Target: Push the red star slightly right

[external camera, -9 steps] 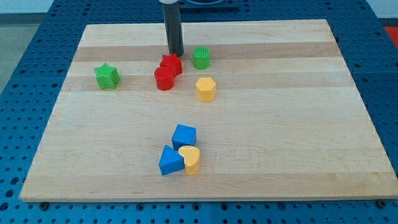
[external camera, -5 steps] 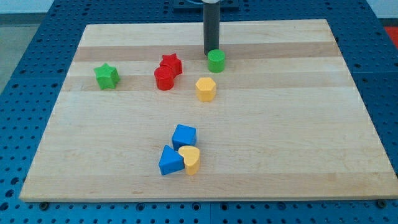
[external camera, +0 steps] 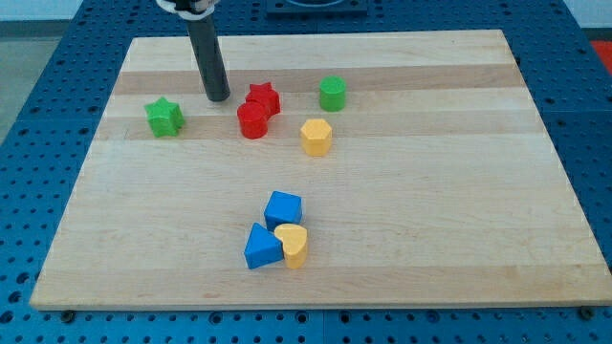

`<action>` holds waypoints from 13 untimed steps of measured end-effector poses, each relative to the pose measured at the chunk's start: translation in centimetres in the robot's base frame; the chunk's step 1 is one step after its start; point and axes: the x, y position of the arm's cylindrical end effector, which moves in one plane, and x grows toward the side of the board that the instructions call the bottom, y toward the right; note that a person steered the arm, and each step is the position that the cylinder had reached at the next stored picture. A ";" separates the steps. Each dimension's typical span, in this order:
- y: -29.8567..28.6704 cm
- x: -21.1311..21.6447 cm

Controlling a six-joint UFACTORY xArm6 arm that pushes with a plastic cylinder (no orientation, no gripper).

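The red star [external camera: 263,98] lies on the wooden board [external camera: 430,191] near the view's top, left of centre. A red cylinder [external camera: 252,121] touches it on its lower left. My tip [external camera: 218,97] stands just left of the red star, with a small gap between them, and right of the green star [external camera: 164,117].
A green cylinder [external camera: 333,93] sits right of the red star. A yellow hexagonal block [external camera: 316,137] lies below and slightly left of it. Lower down, a blue cube [external camera: 283,209], a blue triangular block [external camera: 261,247] and a yellow heart [external camera: 292,245] cluster together.
My tip swung right, pushing the green cylinder to the right, then moved back across to the left side of the red star. The red star has stayed put.
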 end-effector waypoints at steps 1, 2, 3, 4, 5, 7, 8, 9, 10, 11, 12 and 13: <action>0.0 1.7; 0.0 3.5; 0.0 5.5; 0.1 5.5; 1.1 5.5; 1.5 4.1; 1.8 1.2; 2.9 -0.6; 2.9 -0.6; 1.3 -0.2; 1.0 0.2; 1.4 0.2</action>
